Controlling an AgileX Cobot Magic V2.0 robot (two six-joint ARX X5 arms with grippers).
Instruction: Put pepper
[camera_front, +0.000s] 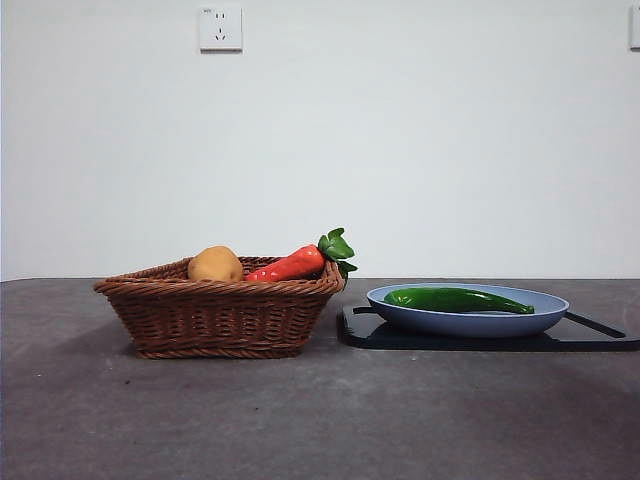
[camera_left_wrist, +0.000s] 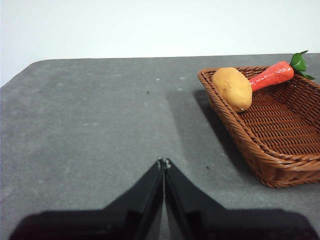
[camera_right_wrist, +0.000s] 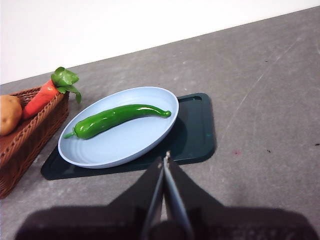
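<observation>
The glossy dark green pepper (camera_front: 455, 299) (camera_right_wrist: 117, 117) lies lengthwise in a pale blue plate (camera_front: 540, 318) (camera_right_wrist: 125, 145), which rests on a dark green tray (camera_front: 590, 341) (camera_right_wrist: 197, 132). My right gripper (camera_right_wrist: 166, 156) is shut and empty, held well back from the plate. My left gripper (camera_left_wrist: 163, 162) is shut and empty too, above bare table beside the wicker basket (camera_left_wrist: 280, 145) (camera_front: 215, 315). Neither arm shows in the front view.
The basket holds a tan potato (camera_front: 215, 264) (camera_left_wrist: 232, 87) and a red vegetable with a green leafy top (camera_front: 300, 260) (camera_left_wrist: 275, 74) leaning on its rim toward the plate. Grey tabletop (camera_front: 320, 420) stretches in front; a white wall stands behind.
</observation>
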